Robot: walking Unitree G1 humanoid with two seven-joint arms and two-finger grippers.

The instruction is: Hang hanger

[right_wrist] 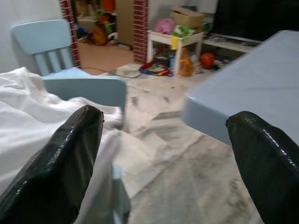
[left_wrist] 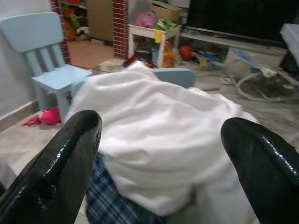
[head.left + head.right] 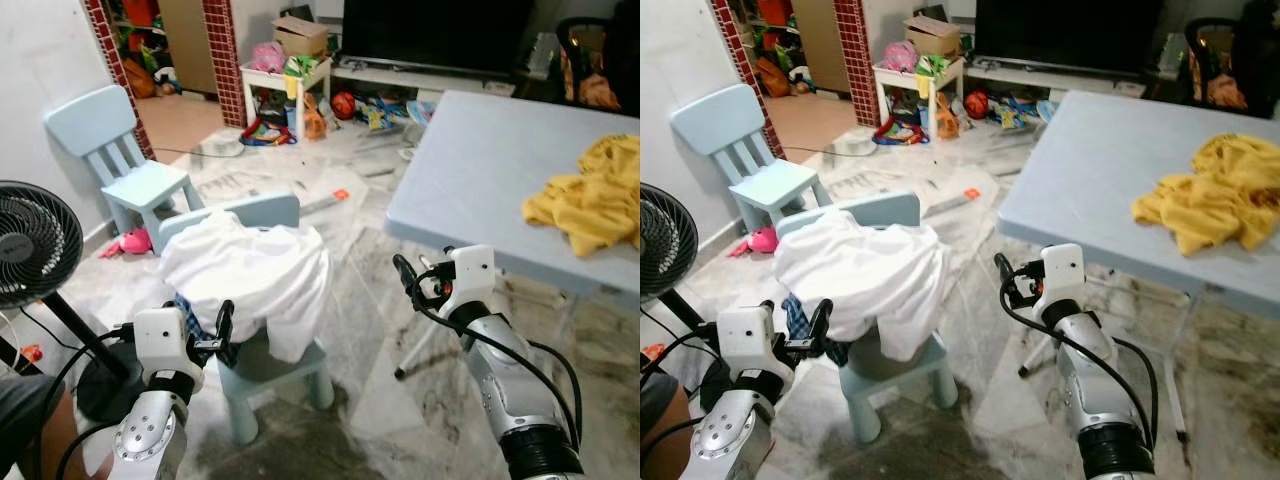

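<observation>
Marble floor (image 3: pixel 380 390), cluttered living room. Your landmark is the small blue chair (image 3: pixel 262 365) with white clothing (image 3: pixel 250 270) heaped on it and a plaid garment (image 2: pixel 110 200) beneath. Left gripper (image 3: pixel 222 330) sits just beside that heap, fingers spread, grasping nothing. Right gripper (image 3: pixel 405 275) is between chair and grey table (image 3: pixel 480 170), also spread, empty. You can't make out a hanger. Yellow cloth (image 3: pixel 590 195) lies on the table.

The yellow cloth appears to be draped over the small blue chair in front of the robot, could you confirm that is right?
Not quite: the cloth draped over the small blue chair is white, as the left eye view shows. The yellow cloth lies on the grey table.
</observation>
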